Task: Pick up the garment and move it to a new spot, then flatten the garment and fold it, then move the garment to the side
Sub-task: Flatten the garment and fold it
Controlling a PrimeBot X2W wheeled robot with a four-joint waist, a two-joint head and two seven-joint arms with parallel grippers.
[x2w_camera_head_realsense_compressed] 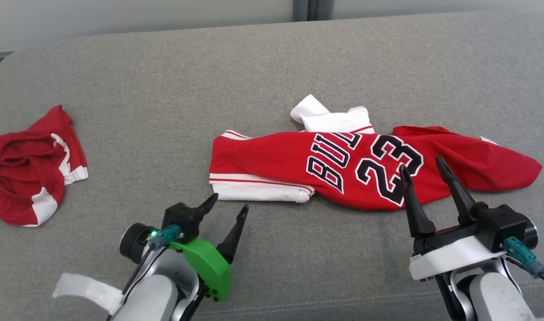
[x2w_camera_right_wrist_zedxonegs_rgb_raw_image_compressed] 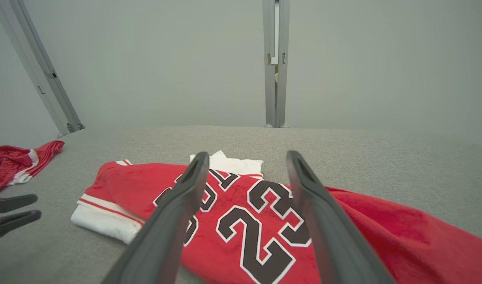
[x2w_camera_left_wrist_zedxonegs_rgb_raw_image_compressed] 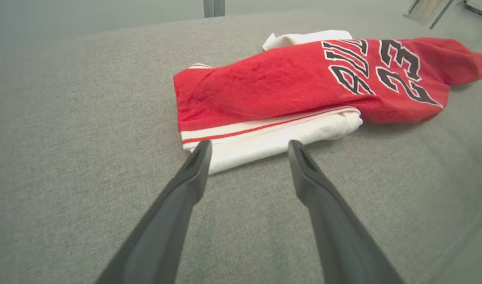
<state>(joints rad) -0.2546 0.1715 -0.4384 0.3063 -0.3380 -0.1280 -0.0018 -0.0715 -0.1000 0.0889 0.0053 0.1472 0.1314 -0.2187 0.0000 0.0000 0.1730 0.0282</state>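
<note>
While the red jersey (x2w_camera_head_realsense_compressed: 276, 160) lies crumpled mid grey cushion (x2w_camera_head_realsense_compressed: 165, 89) | left gripper (x2w_camera_head_realsense_compressed: 229, 201) open just short of its white hem (x2w_camera_head_realsense_compressed: 258, 189) | right gripper (x2w_camera_head_realsense_compressed: 421, 163) open above the numerals | likely soft, light, floppy: pinch hem corners

We seem to be in a lab or test booth, not a home: plain pale panels (x2w_camera_right_wrist_zedxonegs_rgb_raw_image_compressed: 165, 59) wall it in, joined by bare metal posts (x2w_camera_right_wrist_zedxonegs_rgb_raw_image_compressed: 275, 63). The grey upholstered cushion (x2w_camera_head_realsense_compressed: 272, 62) may be a sofa seat; we cannot tell.
</note>
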